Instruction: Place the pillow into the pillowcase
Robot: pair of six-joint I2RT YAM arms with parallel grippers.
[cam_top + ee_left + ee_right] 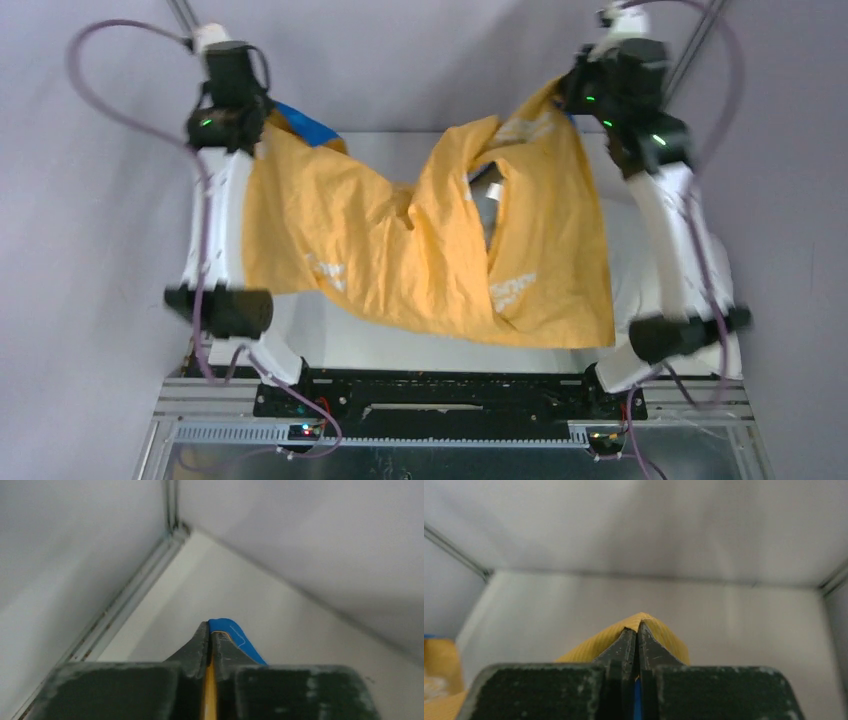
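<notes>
Two tools hold the pillowcase [400, 240] aloft. Left tool [210, 630] is clamped on its 10 o'clock corner, right tool [638, 630] on its 2 o'clock corner. The pillow [628, 275] lies beneath, showing at 4 o'clock on the tabletop [400, 150].

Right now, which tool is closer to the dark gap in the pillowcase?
Right. The right tool pinches the pillowcase corner beside the gap; the left tool pinches the far opposite corner.
</notes>
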